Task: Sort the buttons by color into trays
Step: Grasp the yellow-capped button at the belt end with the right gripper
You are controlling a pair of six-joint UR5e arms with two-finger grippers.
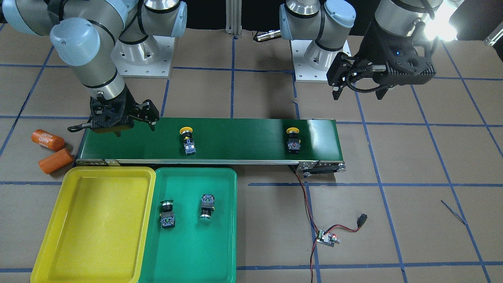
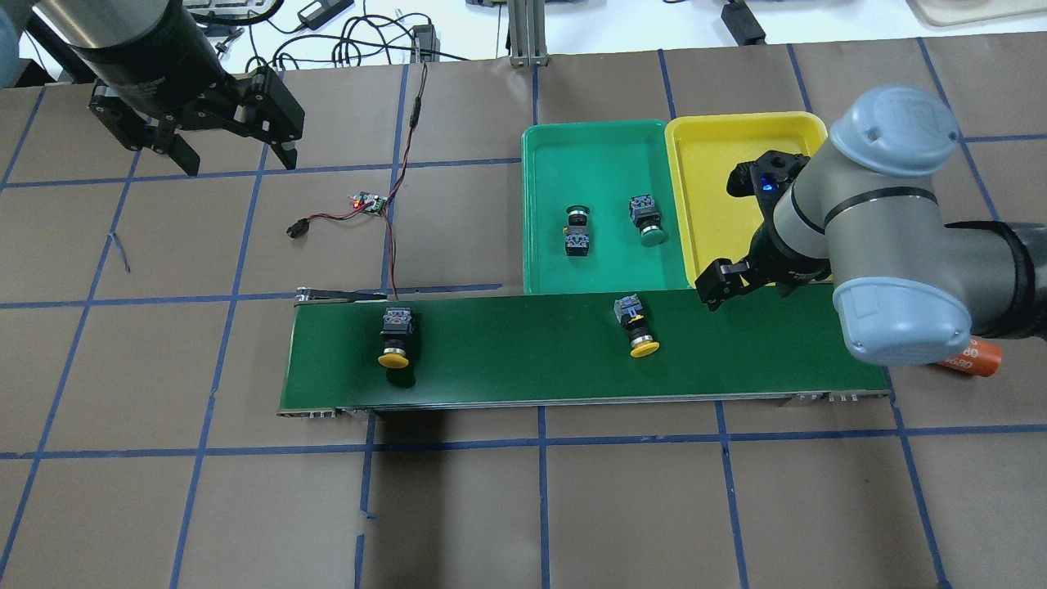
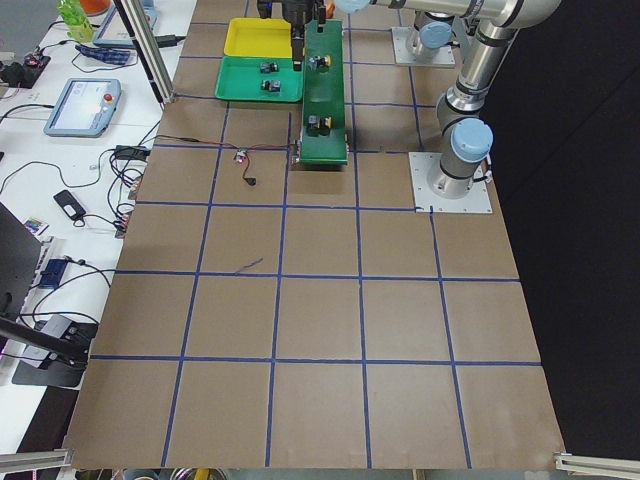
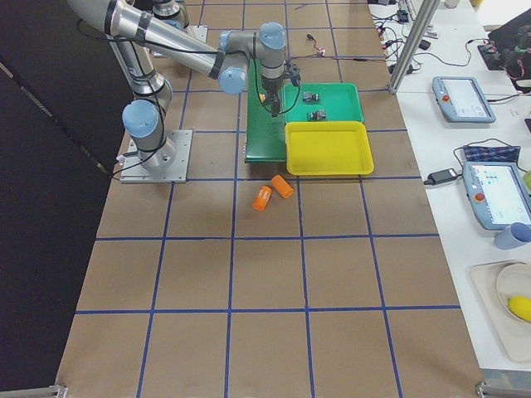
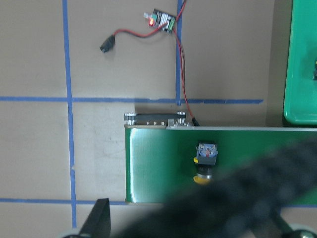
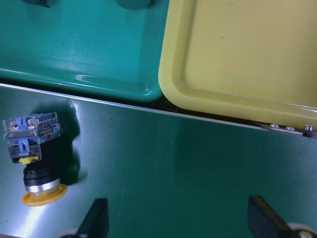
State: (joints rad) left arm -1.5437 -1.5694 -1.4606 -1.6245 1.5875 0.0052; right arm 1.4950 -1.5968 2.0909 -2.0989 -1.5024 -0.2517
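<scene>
Two yellow-capped buttons lie on their sides on the belt, one [image 1: 187, 139] nearer the trays and one [image 1: 292, 140] toward the belt's other end. Both green-capped buttons [image 1: 167, 214] [image 1: 206, 206] lie in the green tray [image 1: 188, 251]. Beside it the yellow tray [image 1: 98, 220] holds nothing. My right gripper [image 1: 135, 127] hangs open over the belt end by the yellow tray; in its wrist view the nearer yellow button [image 6: 34, 158] lies off to the left of the open fingers. My left gripper [image 2: 237, 164] is open and empty, high over the bare table, away from the belt.
The dark-green conveyor belt [image 1: 243, 137] runs along the trays' short edges. Two orange cylinders [image 1: 47, 139] [image 1: 56, 161] lie off its end by the yellow tray. A small circuit board [image 1: 326, 237] with red and black wires sits near the belt's other end.
</scene>
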